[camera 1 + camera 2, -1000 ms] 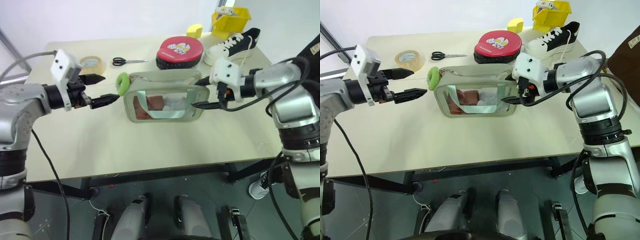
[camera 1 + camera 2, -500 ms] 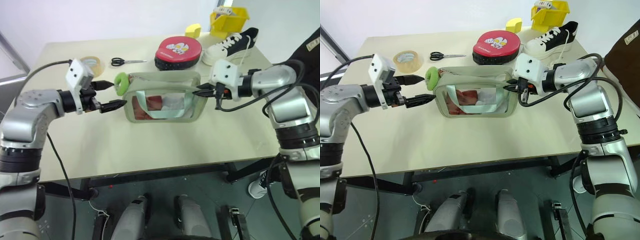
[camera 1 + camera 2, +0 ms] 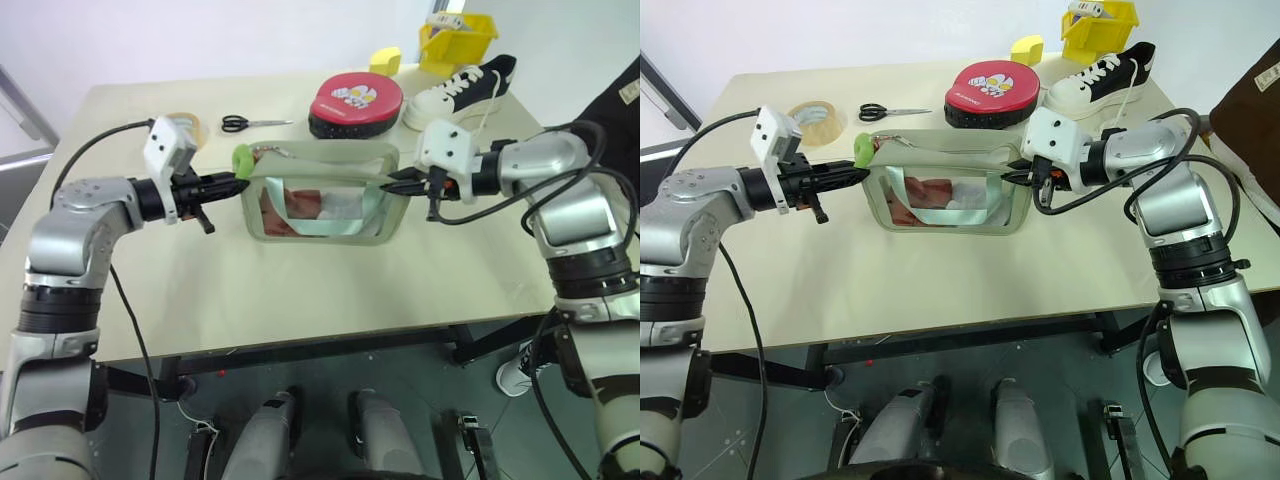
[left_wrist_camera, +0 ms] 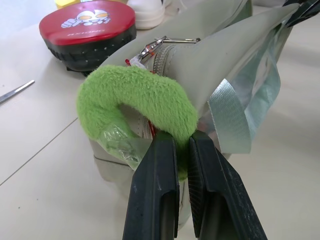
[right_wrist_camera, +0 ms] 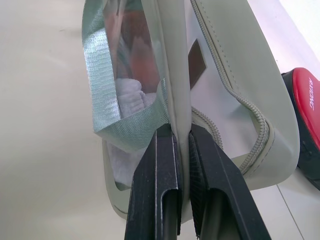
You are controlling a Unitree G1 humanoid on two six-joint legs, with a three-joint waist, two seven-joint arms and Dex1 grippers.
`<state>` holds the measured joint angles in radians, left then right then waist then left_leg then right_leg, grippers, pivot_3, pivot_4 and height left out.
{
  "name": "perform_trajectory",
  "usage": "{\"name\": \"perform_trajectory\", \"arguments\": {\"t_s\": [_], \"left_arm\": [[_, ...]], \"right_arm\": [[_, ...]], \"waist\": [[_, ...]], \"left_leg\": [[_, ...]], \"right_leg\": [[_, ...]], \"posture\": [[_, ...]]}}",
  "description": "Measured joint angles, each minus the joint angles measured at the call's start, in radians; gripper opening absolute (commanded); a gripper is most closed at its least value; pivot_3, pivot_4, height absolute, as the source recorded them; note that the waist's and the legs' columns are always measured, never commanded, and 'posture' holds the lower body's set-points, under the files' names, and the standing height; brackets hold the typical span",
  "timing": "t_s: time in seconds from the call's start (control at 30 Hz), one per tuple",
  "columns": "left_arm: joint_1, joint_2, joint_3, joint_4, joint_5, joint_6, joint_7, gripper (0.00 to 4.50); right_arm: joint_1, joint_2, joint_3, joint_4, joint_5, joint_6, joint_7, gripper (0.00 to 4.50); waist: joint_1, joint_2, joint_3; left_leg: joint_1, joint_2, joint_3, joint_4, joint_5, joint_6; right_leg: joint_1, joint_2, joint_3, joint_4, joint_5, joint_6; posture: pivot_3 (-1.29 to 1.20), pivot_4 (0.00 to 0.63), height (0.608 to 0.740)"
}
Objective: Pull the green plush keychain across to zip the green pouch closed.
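Observation:
The green pouch (image 3: 320, 215) stands upright mid-table, its top zipper open and its clear front panel showing folded items inside. At its left top corner hangs the green plush keychain (image 4: 135, 97), a lime fuzzy ring clipped to the zipper pull. My left gripper (image 4: 182, 145) is shut on the lower part of that ring, reaching in level from the left (image 3: 233, 181). My right gripper (image 5: 181, 132) is shut on the top edge of the pouch's (image 5: 240, 75) front wall near its right end, beside the zipper.
Behind the pouch lie a round red pad (image 3: 357, 100), black scissors (image 3: 245, 123) and a tan tape roll (image 3: 185, 122). A white and black sneaker (image 3: 460, 90), a yellow bin (image 3: 460, 40) and a small yellow block (image 3: 386, 60) stand at the back right.
My left gripper moved right to the keychain and shut on it. My right gripper closed on the pouch's right end and has held there since.

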<state>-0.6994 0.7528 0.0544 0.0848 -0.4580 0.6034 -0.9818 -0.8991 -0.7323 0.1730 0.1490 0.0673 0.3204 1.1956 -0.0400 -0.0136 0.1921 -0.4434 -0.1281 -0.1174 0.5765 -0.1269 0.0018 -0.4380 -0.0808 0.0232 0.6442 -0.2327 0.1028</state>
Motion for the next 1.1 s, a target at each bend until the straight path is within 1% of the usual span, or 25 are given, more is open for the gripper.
{"name": "perform_trajectory", "arguments": {"t_s": [0.23,0.27,0.3,0.43,0.57,0.67,0.8,0.83,1.1], "left_arm": [[-0.023,0.005,0.006,0.000,-0.013,0.041,-0.010,0.04],[-0.023,0.008,0.006,0.000,-0.015,0.046,-0.018,0.87],[-0.022,0.012,0.006,0.000,-0.017,0.047,-0.022,1.20],[-0.023,0.019,0.007,-0.018,-0.018,0.047,-0.019,3.21],[-0.023,0.018,0.007,-0.017,-0.018,0.047,-0.012,3.21],[-0.034,0.001,0.009,-0.006,-0.017,0.045,0.010,2.31],[-0.050,-0.014,0.013,0.013,-0.015,0.038,0.031,0.30],[-0.050,-0.014,0.015,0.014,-0.016,0.038,0.031,0.03],[-0.061,-0.017,0.020,0.034,-0.016,0.036,0.037,0.03]], "right_arm": [[0.003,-0.001,0.000,-0.004,0.001,0.000,-0.004,0.00],[0.003,-0.001,0.000,-0.003,0.000,0.000,-0.004,0.00],[0.003,-0.002,0.000,-0.003,-0.001,0.000,-0.004,0.00],[-0.001,-0.002,0.001,0.009,-0.004,-0.005,-0.001,0.00],[-0.006,-0.003,0.004,0.016,-0.006,-0.012,0.002,0.00],[-0.009,-0.003,0.006,0.022,-0.007,-0.015,0.003,0.00],[-0.012,-0.003,0.007,0.025,-0.006,-0.015,0.003,0.00],[-0.012,-0.003,0.007,0.025,-0.006,-0.015,0.003,0.00],[-0.012,-0.003,0.007,0.026,-0.007,-0.015,0.002,0.00]], "waist": [[-0.001,0.000,0.000],[-0.001,0.000,0.000],[-0.001,0.000,0.000],[0.001,0.000,0.000],[0.005,0.000,0.000],[0.005,0.000,0.000],[0.005,0.000,0.000],[0.004,0.000,0.000],[0.006,0.000,0.000]], "left_leg": [[0.000,0.000,0.000,0.000,0.000,0.000],[0.000,0.000,0.000,0.000,0.000,0.000],[0.000,0.000,0.000,0.000,0.000,0.000],[0.000,0.000,0.000,0.000,0.000,0.000],[0.000,0.000,0.000,0.001,0.000,0.000],[0.000,0.000,0.000,0.001,0.000,0.000],[0.000,0.000,0.000,0.001,0.000,0.000],[0.000,0.000,0.000,0.001,0.000,0.000],[0.000,0.000,0.000,0.001,0.000,0.000]], "right_leg": [[0.000,0.000,0.000,0.000,0.000,0.000],[0.000,0.000,0.000,0.000,0.000,0.000],[0.000,0.000,0.000,0.000,0.000,0.000],[0.001,0.000,0.000,0.000,0.000,0.000],[0.001,0.000,0.000,0.000,0.000,0.000],[0.001,0.000,0.000,0.000,0.000,0.000],[0.001,0.000,0.000,0.000,0.000,0.000],[0.001,0.000,0.000,0.000,0.000,0.000],[0.001,0.000,0.000,0.000,0.000,0.000]], "posture": [[0.00,0.150,0.740],[0.00,0.150,0.740],[0.00,0.150,0.740],[0.00,0.150,0.740],[0.00,0.150,0.740],[0.00,0.150,0.740],[0.00,0.150,0.740],[0.00,0.150,0.740],[0.00,0.150,0.740]]}}
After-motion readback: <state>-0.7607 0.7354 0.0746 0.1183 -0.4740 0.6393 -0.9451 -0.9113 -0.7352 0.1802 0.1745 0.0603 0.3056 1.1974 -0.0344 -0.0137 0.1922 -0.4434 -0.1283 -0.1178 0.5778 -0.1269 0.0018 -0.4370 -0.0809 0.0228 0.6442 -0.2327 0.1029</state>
